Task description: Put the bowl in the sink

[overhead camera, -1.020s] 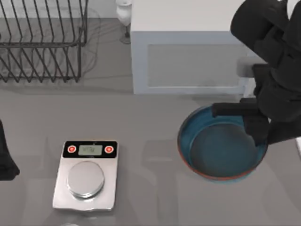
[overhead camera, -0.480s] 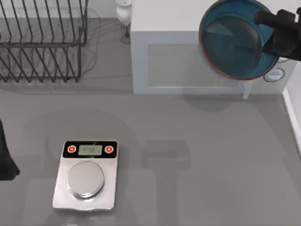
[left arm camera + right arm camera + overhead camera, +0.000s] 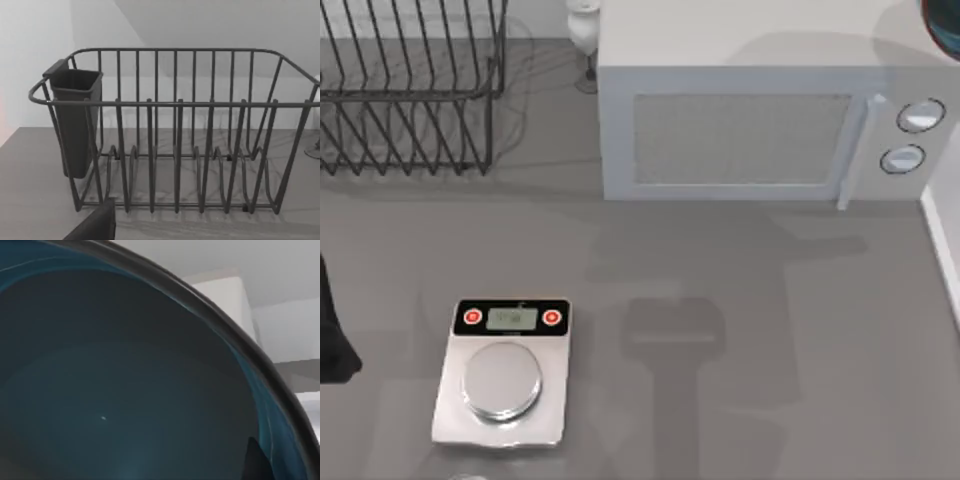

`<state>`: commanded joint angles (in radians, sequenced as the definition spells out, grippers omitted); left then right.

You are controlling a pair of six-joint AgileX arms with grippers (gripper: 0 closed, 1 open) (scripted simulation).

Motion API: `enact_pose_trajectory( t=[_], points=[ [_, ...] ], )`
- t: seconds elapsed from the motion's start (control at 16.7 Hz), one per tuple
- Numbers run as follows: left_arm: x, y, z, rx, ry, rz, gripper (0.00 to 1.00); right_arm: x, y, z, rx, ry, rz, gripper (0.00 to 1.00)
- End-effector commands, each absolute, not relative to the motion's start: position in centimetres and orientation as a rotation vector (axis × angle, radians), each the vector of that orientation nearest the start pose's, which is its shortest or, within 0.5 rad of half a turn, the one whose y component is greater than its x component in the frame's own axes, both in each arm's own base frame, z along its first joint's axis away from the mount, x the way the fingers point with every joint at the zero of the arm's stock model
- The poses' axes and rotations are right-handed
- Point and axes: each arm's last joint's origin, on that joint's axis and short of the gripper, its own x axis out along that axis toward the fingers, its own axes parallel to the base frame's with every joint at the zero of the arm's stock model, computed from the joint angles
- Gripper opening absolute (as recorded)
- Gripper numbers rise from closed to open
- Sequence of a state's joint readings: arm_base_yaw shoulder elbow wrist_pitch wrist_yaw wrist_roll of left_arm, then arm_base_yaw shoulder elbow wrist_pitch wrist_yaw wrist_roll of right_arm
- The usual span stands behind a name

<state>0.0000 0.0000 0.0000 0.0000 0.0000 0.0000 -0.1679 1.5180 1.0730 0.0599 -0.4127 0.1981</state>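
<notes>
A sliver of the bowl (image 3: 948,18), blue with a reddish-brown rim, shows at the top view's far right corner, above the microwave's top. In the right wrist view the bowl's blue inside (image 3: 110,390) and dark rim loom very close. The tip of one dark finger (image 3: 256,464) of my right gripper lies against the bowl's inner wall. The bowl hangs in the air on that gripper. The sink is out of view. My left arm (image 3: 330,345) stays parked at the table's left edge.
A white microwave (image 3: 740,130) stands at the back right. A wire dish rack (image 3: 410,90) with a dark cutlery cup (image 3: 75,120) sits at the back left. A kitchen scale (image 3: 505,370) lies at the front left. A white edge (image 3: 950,255) borders the table's right side.
My right arm lifted the bowl off the table at the right, carried it back over the microwave and almost out of the top view's far right corner. The left arm has not moved.
</notes>
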Motion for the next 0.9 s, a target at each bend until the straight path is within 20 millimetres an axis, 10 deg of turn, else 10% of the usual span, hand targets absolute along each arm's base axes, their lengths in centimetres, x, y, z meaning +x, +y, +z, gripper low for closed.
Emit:
enact_pose_trajectory(
  t=[0.42,0.9],
  points=[
    [10.6,-0.1,16.0,0.000,0.000,0.000,1.00,29.9,-12.1,22.5,0.084,0.094,0.069,0.00],
    [10.6,-0.1,16.0,0.000,0.000,0.000,1.00,26.7,-13.6,20.9,0.000,0.000,-0.010,0.00]
  ],
)
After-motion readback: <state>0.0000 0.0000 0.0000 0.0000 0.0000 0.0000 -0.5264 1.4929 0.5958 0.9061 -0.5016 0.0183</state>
